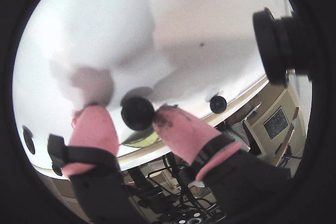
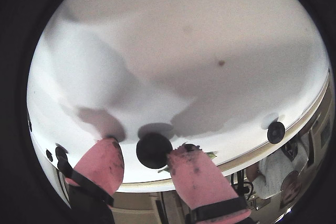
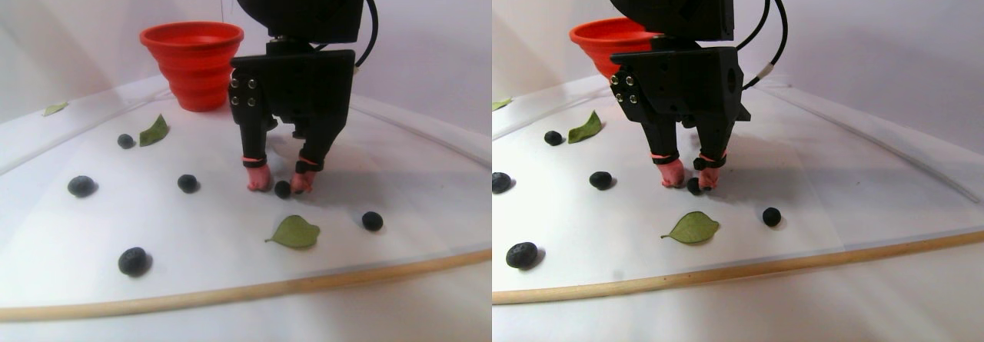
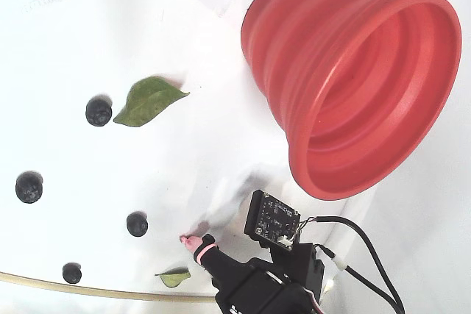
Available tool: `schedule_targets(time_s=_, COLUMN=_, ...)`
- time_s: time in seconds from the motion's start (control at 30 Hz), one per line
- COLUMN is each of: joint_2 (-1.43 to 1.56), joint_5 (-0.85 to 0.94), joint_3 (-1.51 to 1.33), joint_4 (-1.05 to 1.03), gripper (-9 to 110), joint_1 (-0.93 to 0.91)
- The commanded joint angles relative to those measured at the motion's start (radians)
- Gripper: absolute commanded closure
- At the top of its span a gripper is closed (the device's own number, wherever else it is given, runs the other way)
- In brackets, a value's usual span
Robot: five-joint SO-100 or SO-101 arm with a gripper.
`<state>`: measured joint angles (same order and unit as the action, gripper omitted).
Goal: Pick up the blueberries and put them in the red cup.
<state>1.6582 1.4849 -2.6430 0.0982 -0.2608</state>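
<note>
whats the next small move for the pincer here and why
Probably close the pincer. In both wrist views one blueberry sits between the pink fingertips, low at the white table; it touches one tip, while a gap shows at the other. Then lift toward the red cup.

Both wrist views share the claw (image 1: 137, 124); low stereo, high fixed.

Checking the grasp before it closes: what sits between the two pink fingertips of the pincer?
One blueberry, on the white table between the fingers of the pincer. Both wrist views show it touching one fingertip, apart from the other.
</note>
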Motion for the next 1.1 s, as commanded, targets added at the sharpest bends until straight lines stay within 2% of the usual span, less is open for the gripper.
schedule_targets(time_s=0.0, joint_2=0.003, joint_5=0.017, joint_3=-0.003, joint_4=0.006, gripper=88, joint_1=-0.025)
schedule_targets(time_s=0.63, joint_2=0.031, joint_5=0.020, joint_3=-0.023, joint_4=0.015, gripper=92, joint_1=-0.025)
schedule_targets(time_s=1.07, joint_2=0.224, joint_5=-0.008, joint_3=-0.046, joint_4=-0.149, gripper=92, joint_1=-0.011)
